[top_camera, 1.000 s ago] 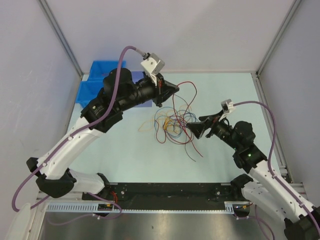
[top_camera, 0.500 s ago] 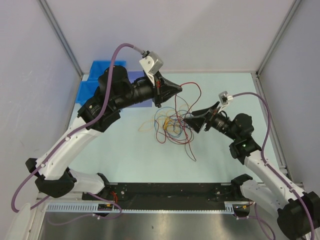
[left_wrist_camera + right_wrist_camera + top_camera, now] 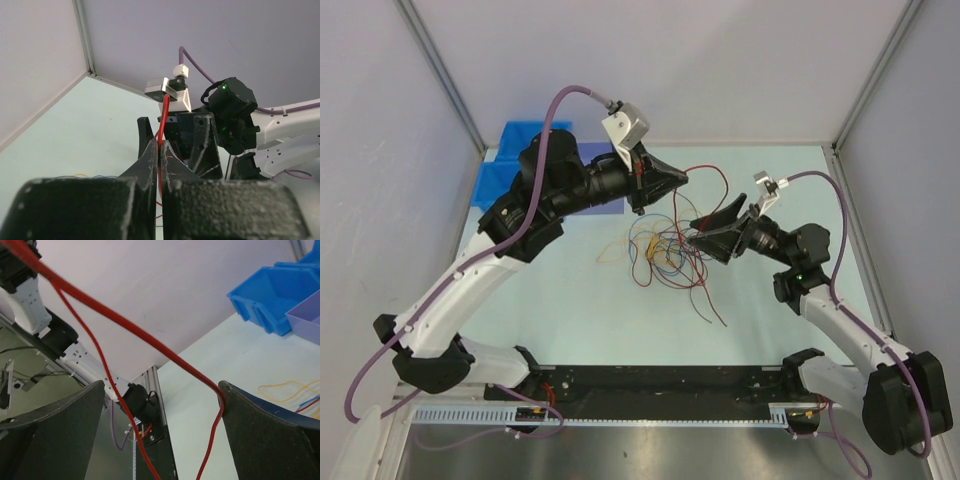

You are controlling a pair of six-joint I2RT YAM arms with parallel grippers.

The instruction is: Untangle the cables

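Note:
The cables (image 3: pixel 665 255) lie in a loose tangle of red, orange, yellow, blue and dark strands at the table's middle. My left gripper (image 3: pixel 677 180) hangs above the tangle's far side, shut on a red cable (image 3: pixel 164 114) that runs up between its fingers (image 3: pixel 150 157). From there the red cable (image 3: pixel 720 185) loops right and down into the pile. My right gripper (image 3: pixel 705 230) stands open high above the tangle's right edge. In the right wrist view the red cable (image 3: pixel 150 342) crosses the open gap (image 3: pixel 161 385) and rests against the right finger (image 3: pixel 265 425).
Blue bins (image 3: pixel 510 165) stand at the back left, partly under the left arm, and show in the right wrist view as blue bins (image 3: pixel 270 290). The right arm (image 3: pixel 230 102) faces the left gripper closely. A long red strand (image 3: pixel 710 300) trails toward the near edge.
My right gripper has moved up and left high above the tangle's right side, with the raised red cable between its open fingers. The left gripper has shifted slightly right, still holding the red cable.

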